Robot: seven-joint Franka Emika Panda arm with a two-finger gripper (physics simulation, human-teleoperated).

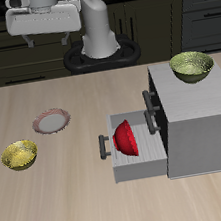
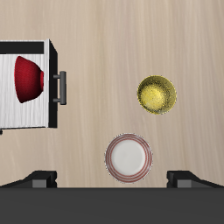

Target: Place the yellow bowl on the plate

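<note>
The yellow bowl (image 1: pixel 19 154) sits upright on the wooden table near its side edge, and the wrist view shows it too (image 2: pixel 157 94). The plate (image 1: pixel 51 121), pink-rimmed with a pale centre, lies empty a short way behind the bowl, apart from it; the wrist view shows it as well (image 2: pixel 129 157). My gripper (image 1: pixel 50 35) hangs high above the back of the table, behind the plate. It is open and empty, its fingertips (image 2: pixel 38 180) spread wide.
A grey cabinet (image 1: pixel 195 119) stands on the other side of the table. Its drawer (image 1: pixel 141 164) is pulled open and holds a red bowl (image 1: pixel 125 138). An olive-green bowl (image 1: pixel 191 65) sits on the cabinet top.
</note>
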